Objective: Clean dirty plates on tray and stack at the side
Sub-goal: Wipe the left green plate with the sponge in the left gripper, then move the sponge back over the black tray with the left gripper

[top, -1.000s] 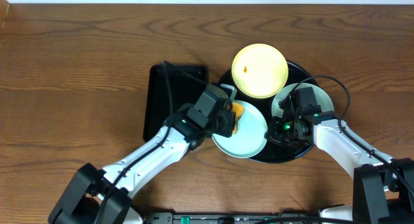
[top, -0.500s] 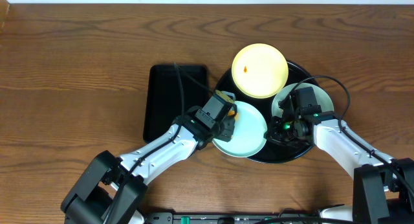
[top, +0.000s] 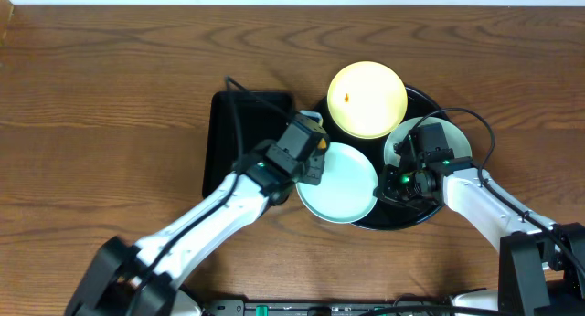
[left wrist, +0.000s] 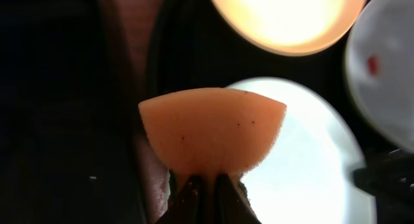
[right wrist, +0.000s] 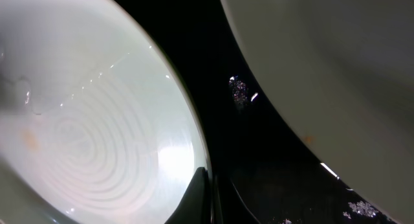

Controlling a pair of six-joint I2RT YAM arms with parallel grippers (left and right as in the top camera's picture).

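Left jaws pinch an orange sponge (left wrist: 213,130) above the near mint plate (top: 345,186); right jaws closed at its rim.

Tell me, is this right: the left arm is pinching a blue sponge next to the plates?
Not quite. The sponge is orange, not blue; the left wrist view shows it clearly. The left gripper is indeed pinching it next to the plates.

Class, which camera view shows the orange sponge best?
The left wrist view: the sponge sits mid-frame, whole, pinched at its lower edge by the left gripper. Overhead, that gripper covers almost all of it. The right wrist view does not show it.
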